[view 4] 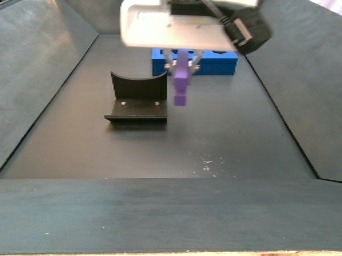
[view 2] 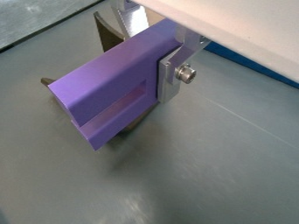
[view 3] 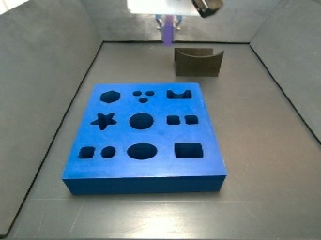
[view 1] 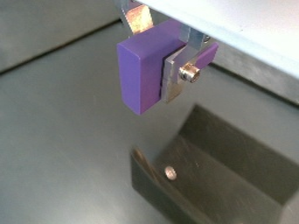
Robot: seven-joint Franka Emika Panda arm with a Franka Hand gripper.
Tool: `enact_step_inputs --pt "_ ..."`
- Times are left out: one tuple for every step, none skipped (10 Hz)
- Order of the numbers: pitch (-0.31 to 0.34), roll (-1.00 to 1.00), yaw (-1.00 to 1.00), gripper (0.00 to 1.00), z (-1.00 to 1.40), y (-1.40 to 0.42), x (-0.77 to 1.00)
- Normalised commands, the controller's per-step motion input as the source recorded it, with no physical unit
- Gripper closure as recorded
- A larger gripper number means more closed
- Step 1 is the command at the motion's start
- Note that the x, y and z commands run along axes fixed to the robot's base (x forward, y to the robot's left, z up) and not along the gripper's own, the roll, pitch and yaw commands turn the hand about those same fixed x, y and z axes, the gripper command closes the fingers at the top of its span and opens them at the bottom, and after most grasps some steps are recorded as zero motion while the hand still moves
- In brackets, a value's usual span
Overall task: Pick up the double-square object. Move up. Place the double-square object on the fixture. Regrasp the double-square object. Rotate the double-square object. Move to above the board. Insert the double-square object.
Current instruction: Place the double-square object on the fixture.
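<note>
Purple plastic fills the middle of both wrist views: the double-square object (view 1: 143, 73) hangs in the air, clamped between the silver plates of the gripper (view 1: 163, 52), whose jaws are closed on its upper part. In a wrist view a silver finger (view 2: 170, 70) with a round screw presses flat against the block's side, and the rest of the block sticks out below the plates.

In a side view the block (view 4: 179, 83) hangs level under the gripper (view 4: 182, 62), clear of the floor, just beside the fixture (view 4: 136, 100) and apart from it. In a side view from the opposite end, the block (view 3: 167, 30) hangs just beside the dark fixture (view 3: 197, 61), which stands on the grey floor (view 3: 269, 122) near the far wall.

Below the block in a wrist view the fixture (view 1: 211, 179) shows its upright wall, its base plate and a small round screw head. Nothing lies between the block and the fixture.

Further out, the blue board (view 3: 145, 136) lies flat on the floor, well apart from the block, its star, hexagon, round and square holes all unfilled. In a side view only a strip of the board (view 4: 214, 64) shows behind the gripper.
</note>
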Motion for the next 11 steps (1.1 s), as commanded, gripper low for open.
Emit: enact_step_inputs --pt "0.009 0.11 0.03 1.0 -0.3 -0.12 1.0" --pt "0.013 0.12 0.03 1.0 -0.28 -0.11 1.0" --pt "0.013 0.12 0.03 1.0 -0.26 -0.11 1.0" --pt "-0.057 -1.0 0.09 1.0 1.0 -0.17 0.46" --pt "-0.053 -1.0 0.09 1.0 1.0 -0.15 0.41" --pt "-0.02 -1.0 0.07 1.0 1.0 -0.1 0.3" --pt "-0.005 -1.0 0.06 1.0 1.0 -0.09 0.23" --pt "-0.008 -1.0 0.05 1.0 1.0 -0.07 0.18" --pt "-0.004 -1.0 0.05 1.0 1.0 -0.06 0.17" --pt "0.014 -1.0 0.03 1.0 0.89 -0.02 0.14" --pt "0.028 -1.0 0.02 1.0 0.7 0.01 0.1"
